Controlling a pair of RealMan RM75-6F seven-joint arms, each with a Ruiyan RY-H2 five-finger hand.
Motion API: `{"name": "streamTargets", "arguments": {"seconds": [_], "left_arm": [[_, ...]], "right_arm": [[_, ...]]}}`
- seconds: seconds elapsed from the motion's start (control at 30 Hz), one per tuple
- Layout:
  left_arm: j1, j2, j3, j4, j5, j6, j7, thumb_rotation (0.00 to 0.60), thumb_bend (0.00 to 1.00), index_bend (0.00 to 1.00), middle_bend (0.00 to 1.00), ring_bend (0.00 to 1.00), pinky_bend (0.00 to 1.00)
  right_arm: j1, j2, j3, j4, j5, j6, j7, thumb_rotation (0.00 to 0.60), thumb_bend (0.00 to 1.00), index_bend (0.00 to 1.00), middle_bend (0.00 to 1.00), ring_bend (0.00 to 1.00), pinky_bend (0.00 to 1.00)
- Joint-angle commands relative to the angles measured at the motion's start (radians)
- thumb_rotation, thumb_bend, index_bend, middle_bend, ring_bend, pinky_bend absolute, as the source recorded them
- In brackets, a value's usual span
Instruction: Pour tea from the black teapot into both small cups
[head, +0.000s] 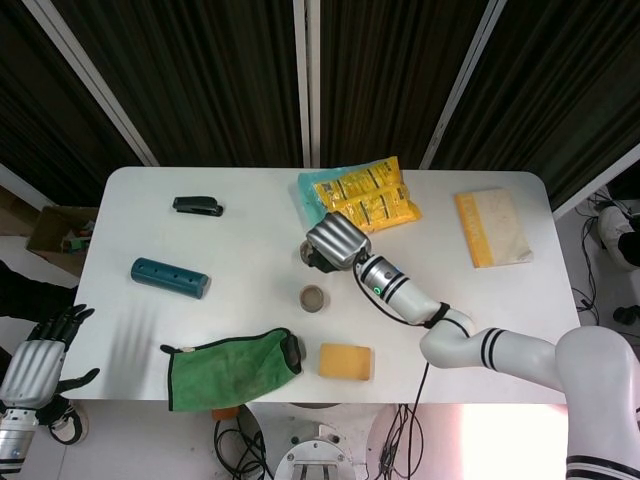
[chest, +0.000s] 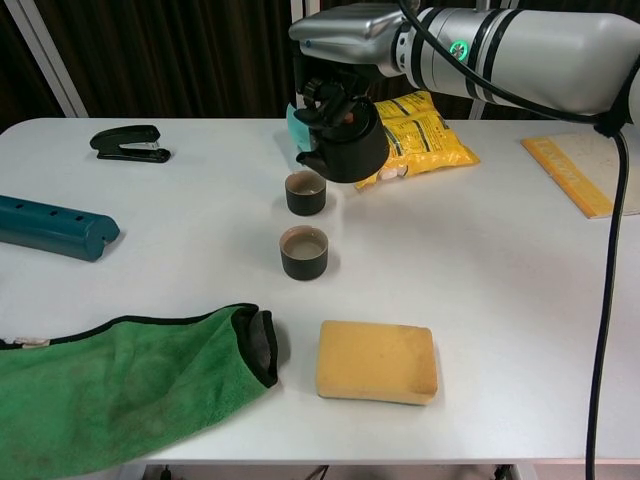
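Note:
My right hand (chest: 352, 35) grips the black teapot (chest: 346, 152) from above and holds it in the air. Its spout points left, just above and right of the far small cup (chest: 305, 193). No stream shows from the spout. The near small cup (chest: 304, 252) stands apart in front and holds brown tea. From the head view, the right hand (head: 335, 242) covers the teapot and part of the far cup, while the near cup (head: 313, 298) stands free. My left hand (head: 33, 366) hangs off the table's left edge, fingers spread and holding nothing.
A yellow sponge (chest: 377, 361) and a green cloth (chest: 120, 385) lie near the front edge. A teal cylinder (chest: 55, 227) and a black stapler (chest: 130, 143) sit at the left. A yellow snack bag (chest: 420, 135) lies behind the teapot, a yellow booklet (chest: 580, 170) at the far right.

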Motion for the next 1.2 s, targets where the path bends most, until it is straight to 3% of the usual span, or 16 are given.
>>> {"name": "streamTargets", "arguments": {"seconds": [0.03, 0.8, 1.2], "left_arm": [[-0.001, 0.002, 0.001, -0.001, 0.0, -0.004, 0.002, 0.6, 0.07, 0.16, 0.12, 0.11, 0.22], [-0.004, 0.012, 0.001, -0.015, -0.014, -0.023, 0.01, 0.6, 0.07, 0.16, 0.12, 0.11, 0.22], [-0.006, 0.009, 0.0, -0.01, -0.015, -0.024, 0.006, 0.6, 0.07, 0.16, 0.12, 0.11, 0.22]], "right_arm": [[0.008, -0.022, 0.009, 0.048, 0.021, -0.016, 0.018, 0.59, 0.46, 1.0, 1.0, 1.0, 0.57], [0.084, -0.165, 0.027, 0.368, 0.05, -0.108, 0.084, 0.594, 0.46, 1.0, 1.0, 1.0, 0.57], [0.11, -0.21, 0.015, 0.443, 0.007, -0.114, 0.095, 0.597, 0.47, 1.0, 1.0, 1.0, 0.57]]}}
